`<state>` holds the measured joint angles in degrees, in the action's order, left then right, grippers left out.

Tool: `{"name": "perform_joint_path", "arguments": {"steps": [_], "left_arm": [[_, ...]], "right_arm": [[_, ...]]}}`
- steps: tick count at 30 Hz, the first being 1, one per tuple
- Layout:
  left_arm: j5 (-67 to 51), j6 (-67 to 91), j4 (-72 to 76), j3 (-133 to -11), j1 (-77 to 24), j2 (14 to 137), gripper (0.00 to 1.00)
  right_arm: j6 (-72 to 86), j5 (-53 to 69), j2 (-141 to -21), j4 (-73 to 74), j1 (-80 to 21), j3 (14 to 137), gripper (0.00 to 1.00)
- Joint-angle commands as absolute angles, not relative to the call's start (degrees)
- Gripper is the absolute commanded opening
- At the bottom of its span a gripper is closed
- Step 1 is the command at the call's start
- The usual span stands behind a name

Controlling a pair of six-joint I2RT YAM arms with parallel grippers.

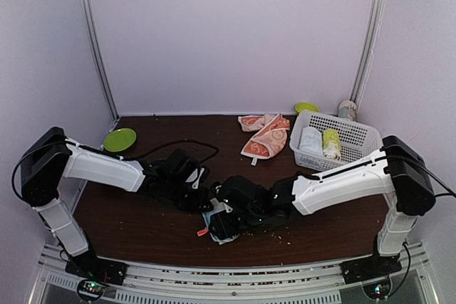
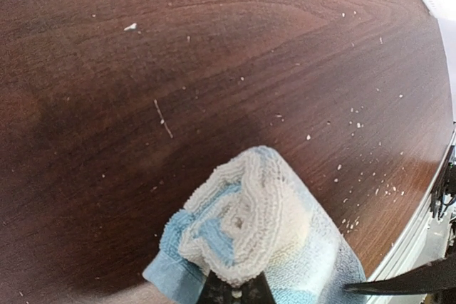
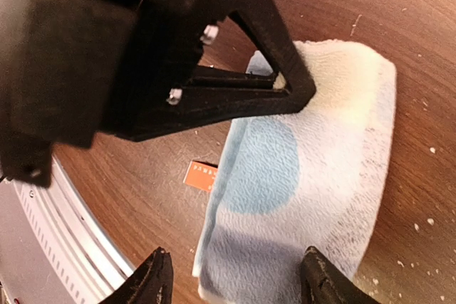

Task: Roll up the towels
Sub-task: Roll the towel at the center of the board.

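Note:
The light blue towel [image 2: 249,211] lies partly rolled on the dark wood table, its spiral end facing the left wrist camera. My left gripper [image 2: 235,293] is shut on that rolled end. From the right wrist the towel [image 3: 313,169] spreads flat with a blue dot, and the left gripper's black fingers [image 3: 285,87] press its far rolled edge. My right gripper [image 3: 239,279] is open, one fingertip on each side of the towel's near edge. From above, both grippers [image 1: 205,197] [image 1: 217,227] crowd over the towel [image 1: 212,216]. The orange towel [image 1: 265,134] lies crumpled at the back.
A white basket [image 1: 356,137] at the back right holds a white roll [image 1: 311,140] and a yellow-green roll [image 1: 331,143]. A green plate [image 1: 120,139] sits at the back left. A small orange tag [image 3: 201,174] lies beside the towel. The table's metal front rail [image 3: 43,226] is close.

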<state>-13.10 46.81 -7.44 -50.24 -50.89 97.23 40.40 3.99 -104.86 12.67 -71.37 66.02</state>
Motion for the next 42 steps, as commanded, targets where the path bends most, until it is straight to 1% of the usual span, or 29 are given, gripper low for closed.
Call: {"name": "perform_joint_path", "arguments": {"steps": [1,6,8,10,20,27,32,39,42], "left_arm": [[-11.96,46.08,-8.16,-47.68,-51.26,98.03,0.0],[-11.89,46.53,-6.75,-44.65,-51.28,96.42,0.0],[-11.91,46.66,-6.39,-43.75,-51.31,95.87,0.0],[-11.94,46.88,-5.89,-42.88,-51.33,95.44,0.0],[-12.48,47.41,-4.41,-39.53,-51.33,93.19,0.0],[-11.35,46.48,-8.69,-38.93,-51.33,83.5,0.0],[-10.99,46.28,-9.76,-40.98,-51.33,78.85,0.0],[-12.47,44.89,-10.89,-46.99,-51.83,80.42,0.0],[-12.13,44.74,-11.86,-47.52,-52.03,80.4,0.0]], "right_arm": [[41.46,0.14,-100.99,15.24,-71.11,65.01,0.58],[40.64,1.12,-103.16,17.94,-70.84,66.72,0.34],[40.3,2.32,-104.29,17.79,-70.99,67.0,0.29],[39.9,3.17,-105.38,17.79,-71.25,67.33,0.25],[39.47,2.54,-111.5,24.01,-72.08,71.16,0.23],[39.48,1.59,-112.17,26.02,-72.11,72.13,0.23],[39.53,1.49,-112.13,25.68,-72.09,71.81,0.23],[39.57,1.53,-112.81,25.81,-72.11,72.02,0.23],[39.55,1.73,-113.24,26.0,-72.13,72.23,0.23]]}}
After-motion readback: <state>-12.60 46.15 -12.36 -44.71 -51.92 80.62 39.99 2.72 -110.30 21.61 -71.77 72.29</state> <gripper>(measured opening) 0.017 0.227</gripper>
